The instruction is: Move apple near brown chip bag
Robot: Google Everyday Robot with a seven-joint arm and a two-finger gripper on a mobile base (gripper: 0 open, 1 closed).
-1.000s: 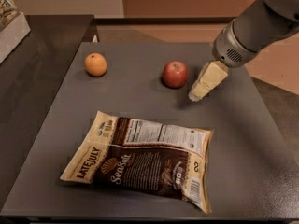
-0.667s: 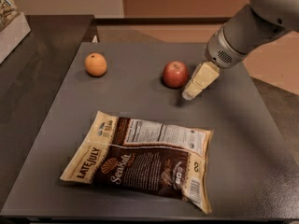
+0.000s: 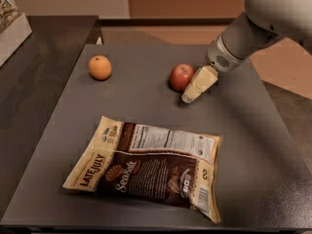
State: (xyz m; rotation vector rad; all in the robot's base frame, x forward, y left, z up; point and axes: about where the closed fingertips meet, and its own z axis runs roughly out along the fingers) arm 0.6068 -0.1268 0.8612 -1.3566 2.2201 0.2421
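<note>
1 view | high, tilted down over table (image 3: 258, 130) | near | jaws centre-right

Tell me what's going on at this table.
The robot arm's cream-coloured tool is low over the grey tabletop, close beside the small round red apple. The apple sits apart from the flat brown and cream crinkly chip bag lying nearer the camera. A round orange fruit rests off to one side.

A: Dim, warm light from overhead; the counter (image 3: 253, 145) reads dull grey, with a thin dark shadow under the brown chip bag (image 3: 151, 167).
B: And the pincer (image 3: 190, 96), just right of the apple (image 3: 181, 76), drops a short shadow beside it.
</note>
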